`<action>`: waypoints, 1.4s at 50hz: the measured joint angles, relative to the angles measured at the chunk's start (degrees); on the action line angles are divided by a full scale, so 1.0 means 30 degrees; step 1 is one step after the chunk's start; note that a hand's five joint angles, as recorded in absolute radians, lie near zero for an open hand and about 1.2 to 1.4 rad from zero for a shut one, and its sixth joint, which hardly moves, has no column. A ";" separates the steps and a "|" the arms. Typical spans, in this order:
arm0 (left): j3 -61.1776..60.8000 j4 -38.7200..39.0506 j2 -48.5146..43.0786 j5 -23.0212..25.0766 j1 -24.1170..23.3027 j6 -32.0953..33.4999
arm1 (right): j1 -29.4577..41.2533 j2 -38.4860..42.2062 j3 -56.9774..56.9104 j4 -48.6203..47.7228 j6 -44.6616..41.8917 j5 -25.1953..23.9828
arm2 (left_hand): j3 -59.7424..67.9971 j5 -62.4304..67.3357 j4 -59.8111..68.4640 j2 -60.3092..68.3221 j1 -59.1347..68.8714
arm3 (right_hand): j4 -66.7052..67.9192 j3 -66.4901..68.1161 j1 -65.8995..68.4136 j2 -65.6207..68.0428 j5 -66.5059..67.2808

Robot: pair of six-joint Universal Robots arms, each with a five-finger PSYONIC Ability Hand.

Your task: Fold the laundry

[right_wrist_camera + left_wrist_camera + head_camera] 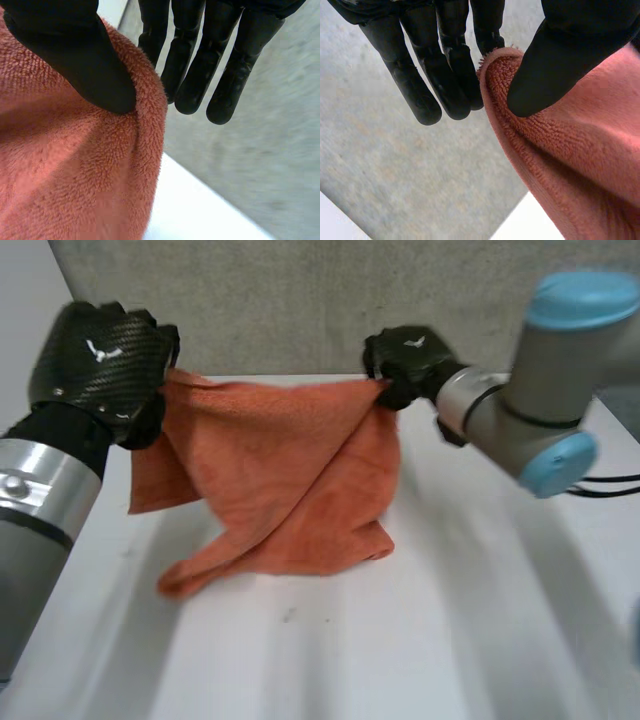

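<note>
Orange towel (pixel 290 480) hangs between the two hands, its top edge stretched above the white counter (pixel 420 640). Its lower part lies crumpled and half doubled on the surface, with one tail trailing toward the left arm's side. The left hand (pixel 100 360) is clamped on one top corner: in its wrist view the thumb presses the towel's rolled edge against the nearest of its straight fingers. The right hand (pixel 405 358) pinches the other top corner the same way, thumb sunk into the pile and fingers straight behind it. The step in hand looks like the spread before the first fold, and it should go well only if both pinches hold evenly. Each grip takes little cloth, so a jerk could pull a corner free. I would lift both hands level until the bunched bottom hangs clear and untwists, hold the top edge taut but not strained, then lay the towel down flat from its lower edge.
</note>
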 measured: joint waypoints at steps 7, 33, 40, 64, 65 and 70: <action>0.0464 -0.0106 -0.3051 0.0031 0.0189 0.0000 | -0.0689 -0.6538 0.8557 0.1013 -0.7919 0.0611 | 0.0000 0.0002 0.0000 0.0002 -0.0002 | 0.0002 0.0002 0.0000 0.0000 0.0127; 1.4470 0.3850 -1.2058 0.0053 -0.0106 0.1202 | -0.0469 -0.4341 0.3280 -0.6183 -0.8421 0.5048 | 0.0021 0.0000 0.0006 0.0008 0.0000 | 0.0003 0.0066 0.0000 0.0000 0.0160; 1.3748 0.6974 -1.0127 -0.1195 -0.0009 0.1175 | -0.0614 -0.7027 0.6850 -1.2205 -0.8273 0.4909 | 0.0023 0.0002 0.0006 0.0011 0.0000 | 0.0003 0.0069 0.0000 0.0000 0.0160; -0.1827 0.5638 -0.8996 -0.1163 -0.0298 0.1209 | -0.0421 -0.5310 1.5216 0.2440 -0.8169 0.2965 | 0.0027 0.0002 0.0006 0.0031 0.0000 | -0.7381 -0.7189 -0.5635 -0.7216 -0.6056; -0.1942 0.5570 -0.8955 -0.1163 -0.0283 0.1200 | -0.0434 -0.5487 1.4949 0.2708 -0.7960 0.2930 | 0.0027 0.0002 0.0008 0.0031 0.0000 | -0.9218 -0.8979 -0.7212 -0.9339 -0.7900; -0.2291 0.5147 -0.8736 -0.1161 -0.0279 0.1180 | -0.0494 -0.6679 1.3682 0.2988 -0.7153 0.2677 | 0.0027 0.0000 0.0008 0.0031 0.0000 | -1.5944 -1.5700 -1.2619 -1.5551 -1.4843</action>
